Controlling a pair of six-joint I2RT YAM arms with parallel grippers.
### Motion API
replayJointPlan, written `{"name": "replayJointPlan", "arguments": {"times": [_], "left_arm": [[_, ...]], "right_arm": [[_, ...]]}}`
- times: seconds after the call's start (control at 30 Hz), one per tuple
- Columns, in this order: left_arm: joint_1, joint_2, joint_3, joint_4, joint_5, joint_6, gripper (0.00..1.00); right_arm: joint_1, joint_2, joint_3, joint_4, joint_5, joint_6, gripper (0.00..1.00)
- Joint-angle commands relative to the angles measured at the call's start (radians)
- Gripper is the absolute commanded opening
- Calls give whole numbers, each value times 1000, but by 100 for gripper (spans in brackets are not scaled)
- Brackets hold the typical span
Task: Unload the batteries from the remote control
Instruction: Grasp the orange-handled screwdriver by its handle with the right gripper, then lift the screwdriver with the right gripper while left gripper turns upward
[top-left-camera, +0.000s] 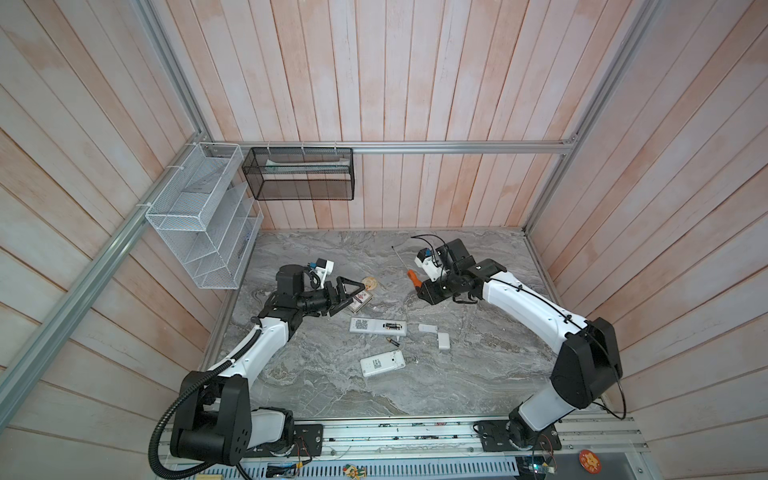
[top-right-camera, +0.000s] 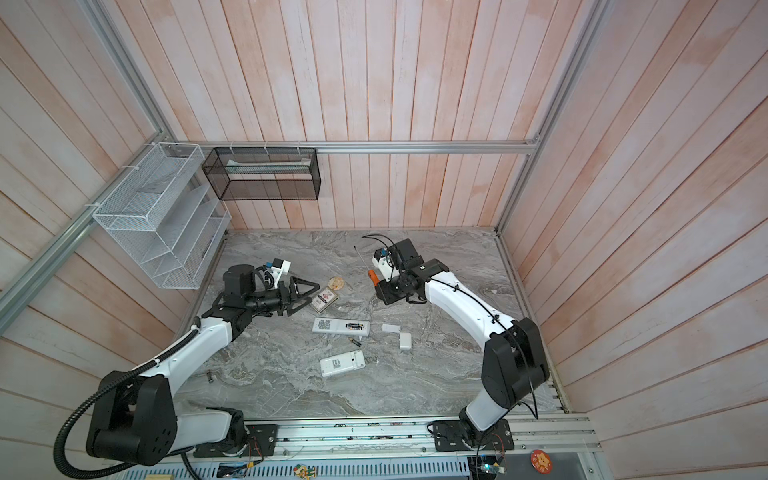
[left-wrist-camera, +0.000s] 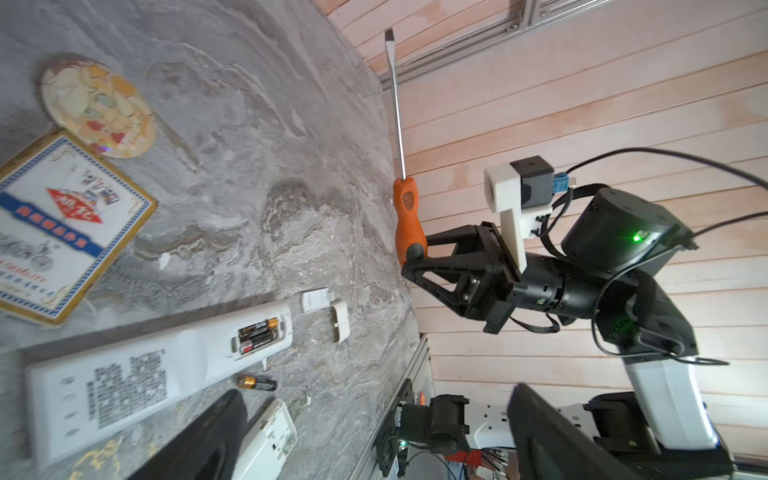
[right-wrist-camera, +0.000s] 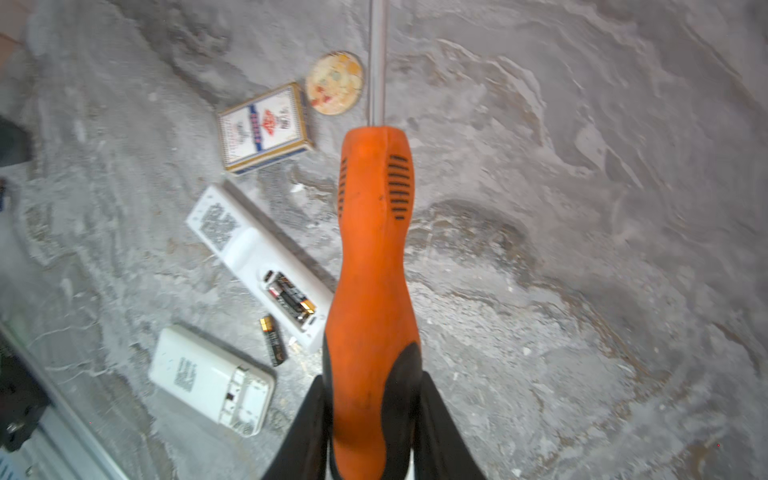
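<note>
Right hand (right-wrist-camera: 372, 382) is clamped tight on the butt end of the orange screwdriver (right-wrist-camera: 374, 232), holding it up off the worktop (top-left-camera: 478, 365) right of middle with the shaft pointing toward the far side. The left hand (top-left-camera: 353, 296) is spread wide open with nothing in it, hovering over the card box (top-left-camera: 360, 302) on the left. Two batteries (top-left-camera: 390, 326) sit side by side in the uncovered bay of the long remote (top-left-camera: 365, 325) mid-worktop, and a loose battery (top-left-camera: 394, 341) lies just on its near side, between it and the short remote (top-left-camera: 382, 363).
</note>
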Motion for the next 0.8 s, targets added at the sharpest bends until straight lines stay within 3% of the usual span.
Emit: {"name": "replayJointPlan", "arguments": {"times": [0.0,0.13,0.23,0.4,0.77], "left_arm": [[2,-4,9,173,80,-85,100],[3,-1,10,283,100,-151,92],[4,3,22,329,99,-177,87],[15,18,37,366,87,-185,81],[18,86,24,626,109,-350,67]], "right_arm": [[41,-28,34,-4,-221,14,5],[45,-54,-32,145,-544,182,4],[45,-86,-90,277,-663,299,3],[46,-100,-133,379,-757,405,2],[48,-71,-121,387,-812,442,2]]}}
